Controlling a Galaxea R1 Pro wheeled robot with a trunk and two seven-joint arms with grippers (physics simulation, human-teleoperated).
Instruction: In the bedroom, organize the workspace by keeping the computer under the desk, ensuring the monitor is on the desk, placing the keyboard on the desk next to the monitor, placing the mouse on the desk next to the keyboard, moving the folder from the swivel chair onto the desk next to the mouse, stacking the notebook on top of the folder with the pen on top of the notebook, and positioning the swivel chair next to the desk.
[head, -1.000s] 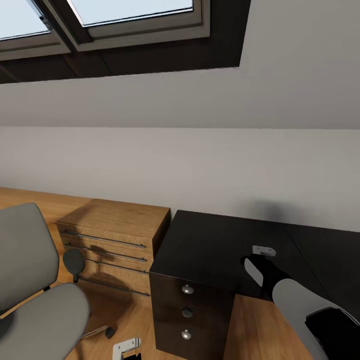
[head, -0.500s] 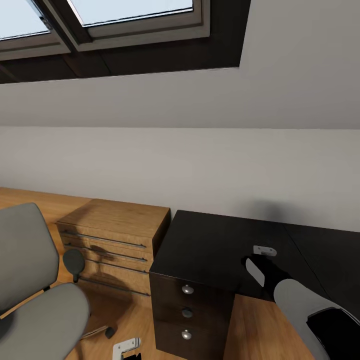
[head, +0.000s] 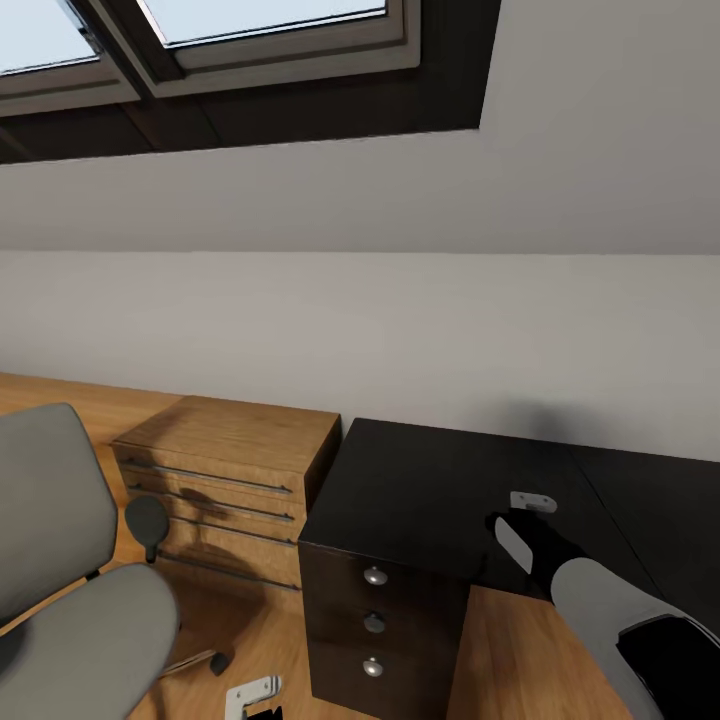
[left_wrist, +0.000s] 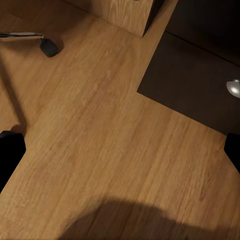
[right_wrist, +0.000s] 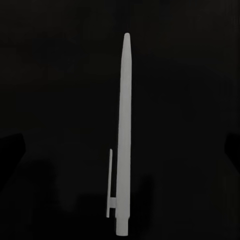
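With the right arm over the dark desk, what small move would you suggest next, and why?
Probably lower the right gripper straight down onto the pen. The right wrist view shows the white pen lying on the black desk, centred between the open jaws and not yet grasped.

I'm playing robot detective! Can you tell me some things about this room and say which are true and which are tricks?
1. A white pen lies on the black desk. True.
2. The desk has three drawers with round silver knobs. True.
3. The chair is bright red. False: it is grey.
4. A folder lies on the chair seat. False: the part of the seat that shows is bare.
5. A wooden chest of drawers stands beside the desk. True.
6. The floor is covered in blue carpet. False: it is wood boards.
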